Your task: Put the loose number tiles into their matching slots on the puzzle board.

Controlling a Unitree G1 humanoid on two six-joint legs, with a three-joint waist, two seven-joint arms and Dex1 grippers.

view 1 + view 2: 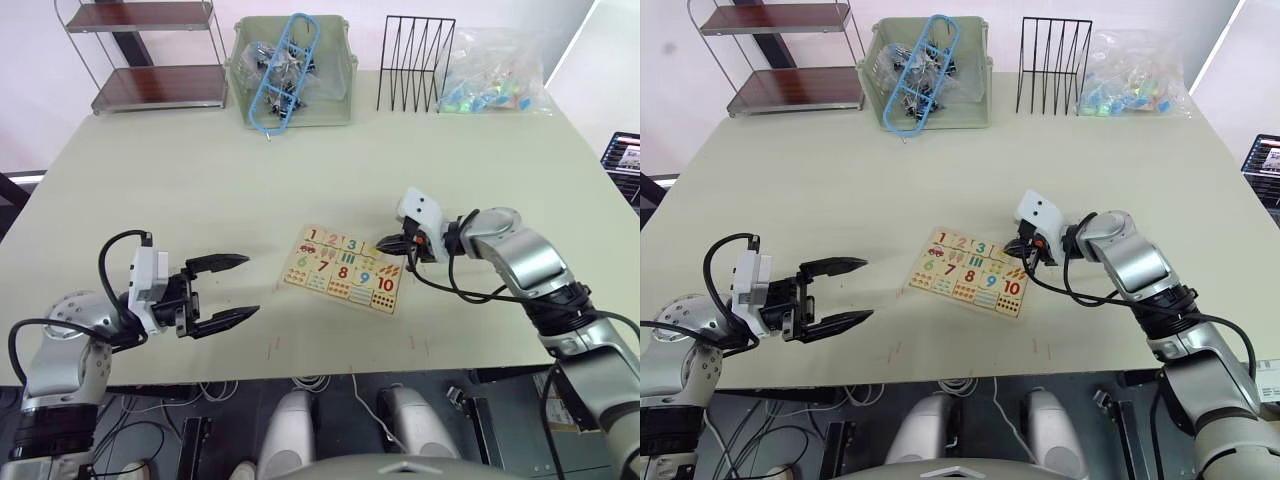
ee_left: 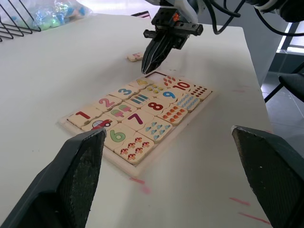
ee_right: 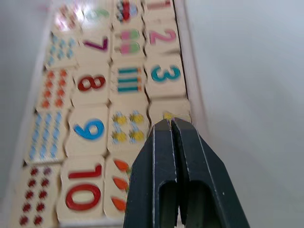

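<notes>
The puzzle board (image 1: 338, 297) lies flat on the table right of centre, nearly full of number and picture tiles. My right gripper (image 1: 385, 246) is shut, its tip pointing down at the board's far right corner, just over the yellow-marked tile (image 3: 167, 113) after the 3. The slot (image 2: 156, 75) at that corner looks bare. One loose tile (image 2: 135, 57) lies on the table just beyond that corner. My left gripper (image 1: 248, 287) hovers open and empty over the table to the left of the board, a hand's width from it.
Along the table's far edge stand a metal shelf (image 1: 150, 60), a green bin (image 1: 292, 70) of bagged dark pieces with a blue frame across it, a black wire rack (image 1: 415, 62) and a bag (image 1: 495, 75) of coloured pieces. Small red marks (image 1: 272, 347) dot the table's front edge.
</notes>
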